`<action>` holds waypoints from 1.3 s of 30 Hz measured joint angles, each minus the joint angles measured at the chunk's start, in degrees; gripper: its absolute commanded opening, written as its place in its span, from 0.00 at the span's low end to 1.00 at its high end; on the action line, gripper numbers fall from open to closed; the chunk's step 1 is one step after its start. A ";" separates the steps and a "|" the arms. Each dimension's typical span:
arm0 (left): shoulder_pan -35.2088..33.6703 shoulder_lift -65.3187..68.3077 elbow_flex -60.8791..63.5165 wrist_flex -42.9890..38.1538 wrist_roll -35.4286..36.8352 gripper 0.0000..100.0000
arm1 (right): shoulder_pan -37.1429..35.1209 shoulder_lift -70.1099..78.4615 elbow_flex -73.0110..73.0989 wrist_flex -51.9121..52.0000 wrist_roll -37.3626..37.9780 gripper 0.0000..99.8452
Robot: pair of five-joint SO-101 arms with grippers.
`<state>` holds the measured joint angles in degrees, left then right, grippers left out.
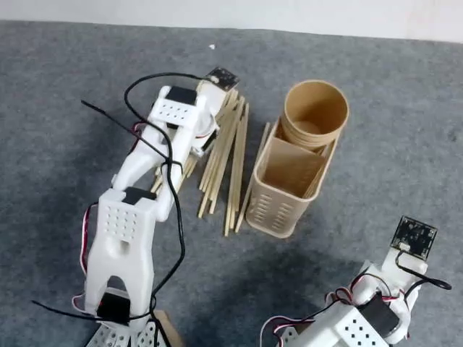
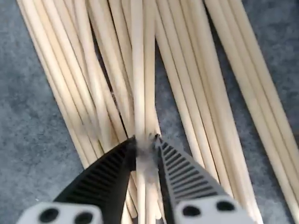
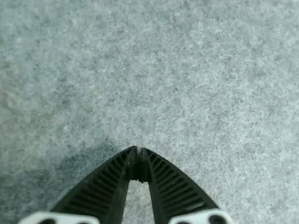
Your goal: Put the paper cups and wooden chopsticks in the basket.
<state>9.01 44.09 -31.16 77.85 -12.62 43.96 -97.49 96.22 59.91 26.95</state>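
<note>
chopstick grab — left gripper (image 2: 145,138) pinched on one or two wooden chopsticks (image 2: 138,70), hard to tell, beside the basket (image 1: 269,211); paper cups (image 1: 315,108) already inside. next — lift clear, tip into basket.

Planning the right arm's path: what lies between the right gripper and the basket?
Bare grey carpet, in the high view: nothing stands between the right gripper and the basket.

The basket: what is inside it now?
A stack of paper cups stands in the far end of the basket. In the near part I see a few chopsticks along the right side. The cups cover what lies under them. The other chopsticks lie outside, beside it.
</note>
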 measured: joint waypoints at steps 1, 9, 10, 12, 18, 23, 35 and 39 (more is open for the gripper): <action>0.00 0.00 0.00 0.09 -0.18 0.04 | 0.00 0.00 0.00 0.00 0.00 0.01; 0.00 0.00 -0.35 0.26 -0.35 0.05 | 0.00 0.00 0.00 0.00 0.00 0.01; 0.00 0.00 -0.35 0.26 -0.35 0.03 | 0.00 0.00 0.00 0.00 0.00 0.01; 0.00 0.00 -0.35 0.26 -0.35 0.00 | 0.00 0.00 0.00 0.00 0.00 0.01; 0.00 0.00 -0.35 0.26 -2.37 0.00 | 0.00 0.00 0.00 0.00 0.00 0.01; 0.00 0.00 -5.98 3.16 -2.46 0.00 | 0.00 0.00 0.00 0.00 0.00 0.01; 0.00 -9.41 -42.11 22.42 2.81 0.00 | 0.00 0.00 0.00 0.00 0.00 0.01; 1.76 -19.08 -44.57 23.30 5.19 0.00 | 0.00 0.00 0.00 0.00 0.00 0.01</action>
<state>10.77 25.01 -75.74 101.14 -7.43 43.96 -97.49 96.22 59.91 26.95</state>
